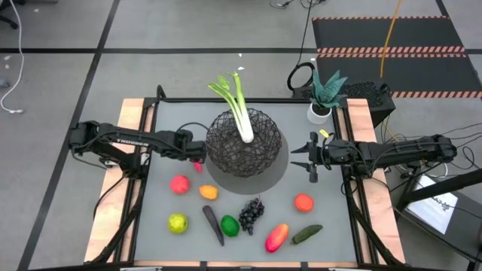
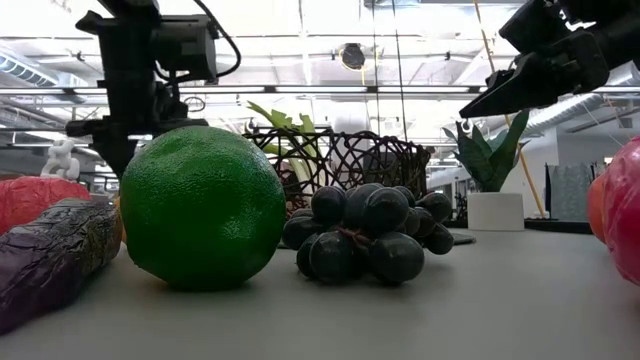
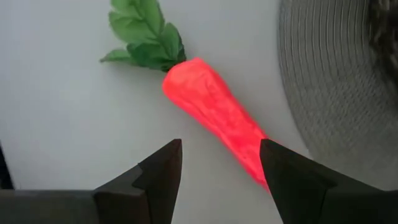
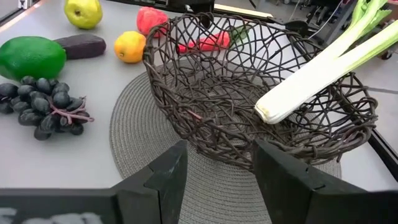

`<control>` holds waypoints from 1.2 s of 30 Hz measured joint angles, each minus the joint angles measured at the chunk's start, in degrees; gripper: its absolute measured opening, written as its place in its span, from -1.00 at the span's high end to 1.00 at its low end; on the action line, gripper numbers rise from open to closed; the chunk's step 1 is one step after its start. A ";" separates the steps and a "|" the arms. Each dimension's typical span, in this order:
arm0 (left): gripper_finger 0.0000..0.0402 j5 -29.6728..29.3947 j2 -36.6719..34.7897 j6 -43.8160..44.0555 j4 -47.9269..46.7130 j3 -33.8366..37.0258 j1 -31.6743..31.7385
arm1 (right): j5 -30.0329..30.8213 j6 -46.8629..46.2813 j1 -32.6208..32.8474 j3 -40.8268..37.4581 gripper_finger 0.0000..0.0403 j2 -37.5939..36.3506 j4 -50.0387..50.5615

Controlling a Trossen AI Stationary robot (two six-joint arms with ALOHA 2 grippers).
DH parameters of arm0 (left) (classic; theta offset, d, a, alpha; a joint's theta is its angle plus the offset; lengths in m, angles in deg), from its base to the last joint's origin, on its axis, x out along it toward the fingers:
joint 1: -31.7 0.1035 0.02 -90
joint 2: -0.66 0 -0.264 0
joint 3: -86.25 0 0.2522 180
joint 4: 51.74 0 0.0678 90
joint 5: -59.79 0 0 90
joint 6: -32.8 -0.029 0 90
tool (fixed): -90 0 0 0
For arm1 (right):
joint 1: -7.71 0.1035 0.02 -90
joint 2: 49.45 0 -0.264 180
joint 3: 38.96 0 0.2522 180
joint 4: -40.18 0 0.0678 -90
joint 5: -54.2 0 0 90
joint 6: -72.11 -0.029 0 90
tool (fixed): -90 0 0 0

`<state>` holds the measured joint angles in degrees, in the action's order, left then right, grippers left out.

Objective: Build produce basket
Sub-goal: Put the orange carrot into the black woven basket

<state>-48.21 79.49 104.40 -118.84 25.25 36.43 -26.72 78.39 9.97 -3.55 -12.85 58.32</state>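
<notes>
- Grey tabletop fills the workspace, with a round woven mat at its middle and a potted plant at the far right corner.
- On the mat sits the black wire basket, a leek leaning in it with its leaves over the rim.
- Left gripper hangs just left of the basket, fingers apart above a carrot lying beside the mat, not gripping it.
- Right gripper waits at the basket's right side, fingers parted and empty.
- Nearer the front lie a red fruit, orange fruit, yellow-green fruit, eggplant, green fruit, grapes and cucumber.
</notes>
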 joint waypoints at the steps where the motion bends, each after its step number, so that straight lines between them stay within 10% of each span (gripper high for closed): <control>1: -0.09 -0.07 0.00 1.86 0.15 0.00 -0.02 | -0.06 0.00 0.00 0.00 0.14 0.00 0.00; 36: -0.09 -7.38 2.45 26.46 12.39 10.32 0.55 | -0.18 0.11 0.00 -0.02 0.14 -0.02 0.51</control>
<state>-55.60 81.94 130.86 -106.45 35.57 36.98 -26.90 78.50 9.97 -3.57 -12.87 58.84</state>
